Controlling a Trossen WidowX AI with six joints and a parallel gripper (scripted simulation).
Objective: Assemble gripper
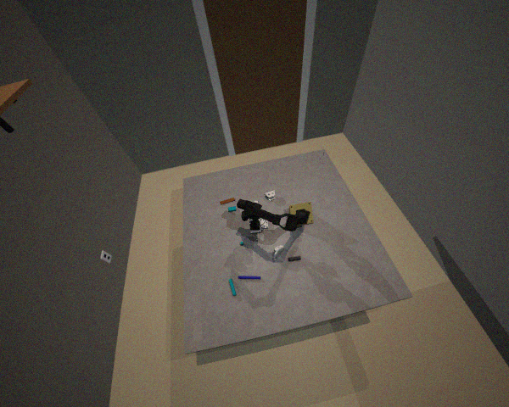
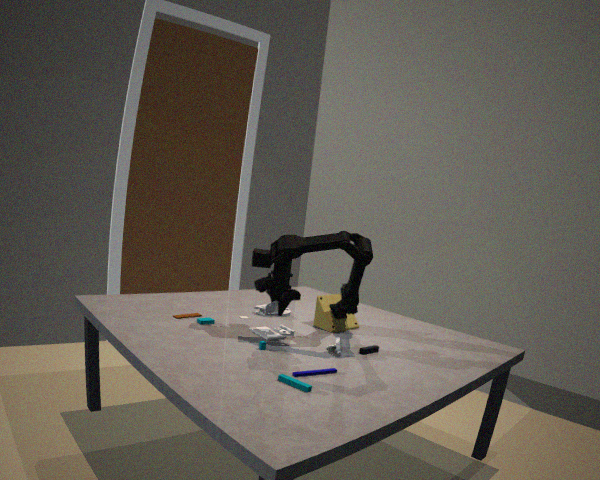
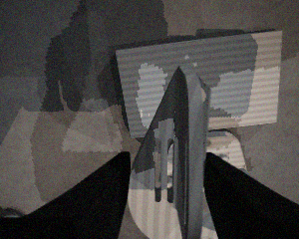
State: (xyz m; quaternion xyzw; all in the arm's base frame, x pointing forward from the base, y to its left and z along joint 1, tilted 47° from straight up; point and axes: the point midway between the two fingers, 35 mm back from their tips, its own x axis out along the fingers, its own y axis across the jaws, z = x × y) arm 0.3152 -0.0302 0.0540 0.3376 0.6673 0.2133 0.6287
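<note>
My gripper (image 1: 255,229) (image 2: 281,313) (image 3: 165,160) points down and is shut on one jaw. That jaw (image 3: 191,134) is grey, slotted and tapering, seen nearly edge-on in the wrist view. The white gripper base (image 1: 264,224) (image 2: 261,330) (image 3: 239,102) lies below the fingertips; its pins are hidden in the wrist view. I cannot tell whether the held jaw touches it. The other white jaw (image 1: 278,249) (image 2: 337,347) lies apart, toward the top and exterior views. What looks like the housing plate (image 1: 270,193) (image 2: 261,310), white with two dark holes, lies beyond the base.
A yellow block (image 1: 294,208) (image 2: 323,315) stands by the arm's foot. A small teal block (image 1: 242,243) (image 2: 262,345) lies near the base. A black block (image 1: 294,259) (image 2: 368,349) lies by the other jaw. A blue bar (image 1: 248,277) (image 2: 314,372) and teal bar (image 1: 232,287) (image 2: 294,382) lie nearer.
</note>
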